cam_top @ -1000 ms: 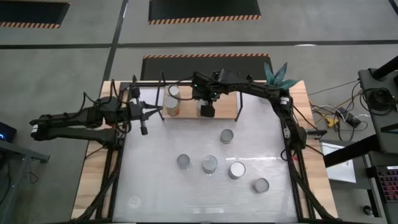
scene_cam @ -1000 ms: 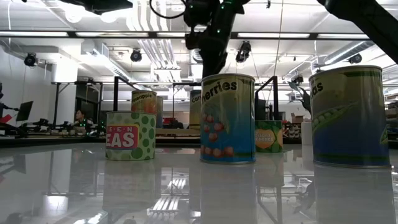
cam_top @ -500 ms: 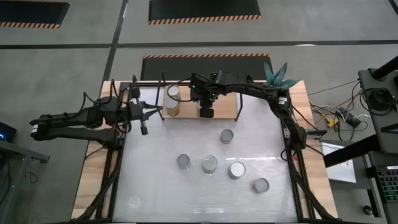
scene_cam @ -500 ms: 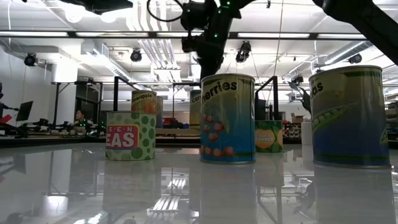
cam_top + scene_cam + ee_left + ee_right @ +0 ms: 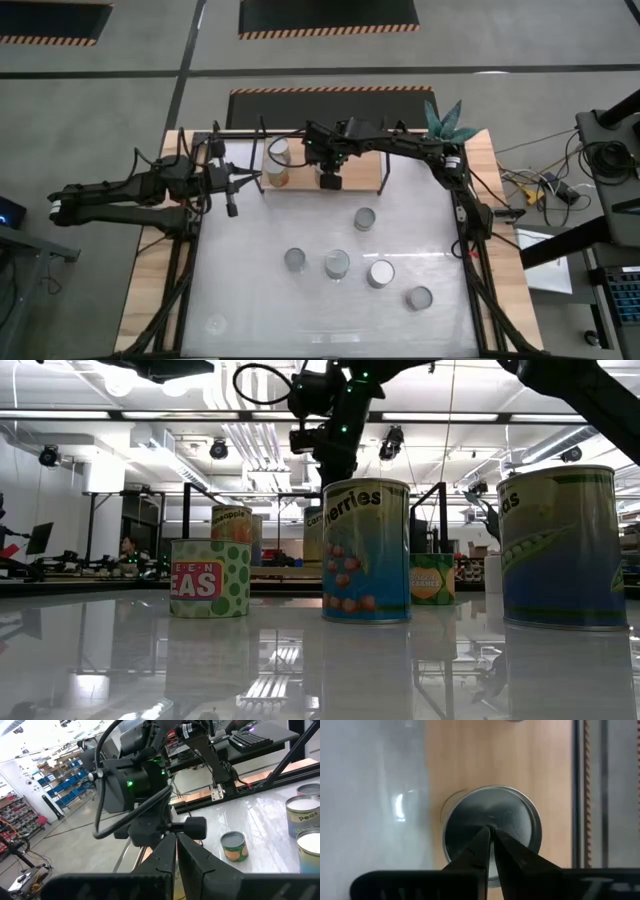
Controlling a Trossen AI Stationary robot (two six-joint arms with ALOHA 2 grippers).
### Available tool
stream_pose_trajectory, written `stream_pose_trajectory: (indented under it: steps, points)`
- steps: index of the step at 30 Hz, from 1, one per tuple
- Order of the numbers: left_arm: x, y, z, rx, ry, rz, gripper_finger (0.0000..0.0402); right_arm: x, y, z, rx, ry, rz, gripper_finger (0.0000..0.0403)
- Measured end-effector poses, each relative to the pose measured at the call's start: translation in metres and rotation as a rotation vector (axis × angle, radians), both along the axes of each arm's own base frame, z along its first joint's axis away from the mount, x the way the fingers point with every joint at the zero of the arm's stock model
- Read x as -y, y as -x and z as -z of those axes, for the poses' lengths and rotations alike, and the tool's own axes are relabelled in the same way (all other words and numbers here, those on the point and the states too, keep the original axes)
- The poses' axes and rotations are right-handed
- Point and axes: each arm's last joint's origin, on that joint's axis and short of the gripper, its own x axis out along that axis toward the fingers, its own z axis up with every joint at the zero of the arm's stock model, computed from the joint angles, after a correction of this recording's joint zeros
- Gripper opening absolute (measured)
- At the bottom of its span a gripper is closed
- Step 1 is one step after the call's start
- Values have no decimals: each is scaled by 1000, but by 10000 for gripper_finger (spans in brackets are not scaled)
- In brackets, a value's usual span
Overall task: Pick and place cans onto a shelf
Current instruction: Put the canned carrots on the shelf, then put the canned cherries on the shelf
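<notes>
I'm hovering right gripper (image 5: 490,832), fingers clenched and holding nothing, above can (image 5: 492,827) on shelf (image 5: 365,172); left gripper (image 5: 232,208) waiting, fingers clenched, beside shelf.

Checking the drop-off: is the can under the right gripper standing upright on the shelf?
Upright. The right wrist view looks straight down on the can's round lid, on the shelf's wooden board, below the shut right gripper.
</notes>
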Motion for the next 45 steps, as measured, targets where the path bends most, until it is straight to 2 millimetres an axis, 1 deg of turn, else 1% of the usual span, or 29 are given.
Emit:
stream_pose_trajectory:
  steps: [6, 14, 19, 26, 29, 31, 35, 37, 41, 43, 45]
  points:
    - [0, 0, 0, 1, 0, 0, 0, 13, 1, 0, 16, 28, -6, 17]
    - [0, 0, 0, 1, 0, 0, 0, 37, 7, 0, 26, 67, 35, 18]
    - [0, 0, 0, 1, 0, 0, 0, 46, 10, 0, 38, 77, 50, 18]
    - [0, 0, 0, 1, 0, 0, 0, 46, 9, -3, 54, 92, 34, 18]
    - [0, 0, 0, 1, 0, 0, 0, 45, 12, -8, 54, 114, 40, 18]
    - [0, 0, 0, 1, 0, 0, 0, 43, 14, -15, 67, 120, 45, 18]
    - [0, 0, 0, 0, 0, 0, 0, 33, 21, -35, 121, 117, 70, 18]
    - [0, 0, 0, 0, 0, 0, 0, 23, 23, -44, 151, 84, 64, 17]
    - [0, 0, 0, 1, 0, 0, 0, -7, 26, -63, 234, -27, 3, 17]
    - [0, 0, 0, 1, 0, 0, 0, -27, 26, -69, 258, -64, -37, 17]
    - [0, 0, 0, 0, 1, 0, 0, -48, 25, -70, 264, -85, -75, 17]
